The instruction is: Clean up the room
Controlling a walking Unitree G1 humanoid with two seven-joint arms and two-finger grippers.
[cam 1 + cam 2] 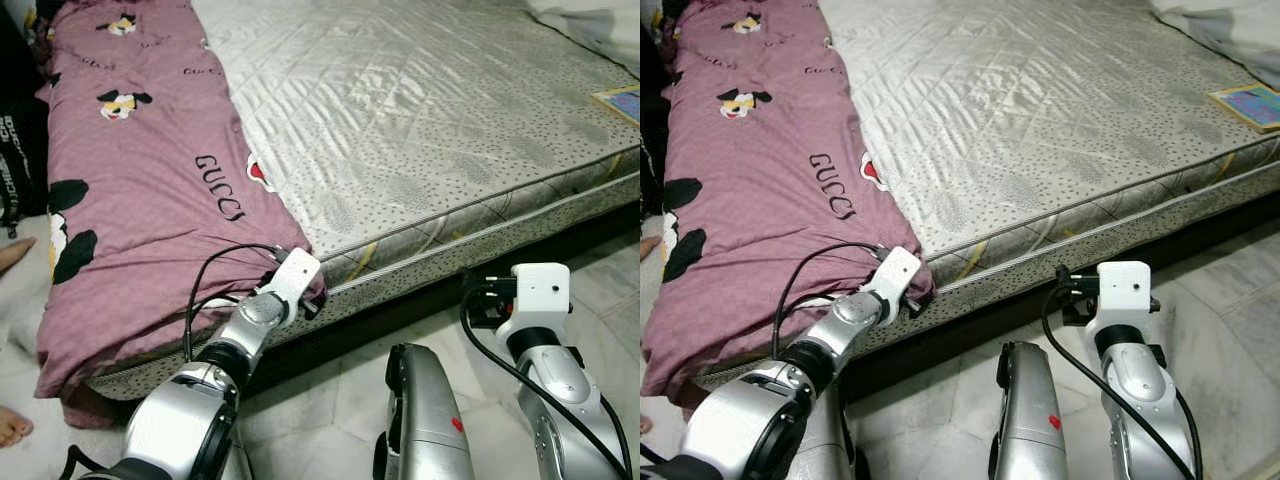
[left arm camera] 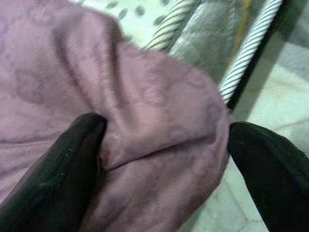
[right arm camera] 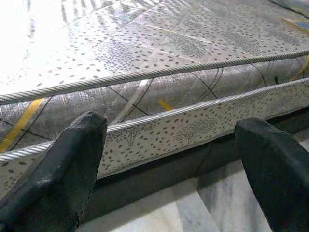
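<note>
The purple bedsheet [image 1: 140, 190] lies along the robot's left side of the mattress [image 1: 420, 130], with its long axis running away from the robot toward the head of the bed, and its near corner hangs over the front edge of the mattress. This corner is the point on which the next move depends, I think. The left gripper [image 2: 164, 159] is exactly there: its two black fingers [image 2: 58, 174] stand apart, one pressed into a fold of the cloth and the other just beside the hanging corner, so the corner sits between them but is not yet clamped. From this gripper the rest of the sheet extends forward and to the left. The right gripper [image 3: 169, 159] is well apart from the sheet, low before the bare front edge of the mattress, with its fingers also wide apart and nothing between them. So the left arm is clearly the nearer one for taking the corner.
</note>
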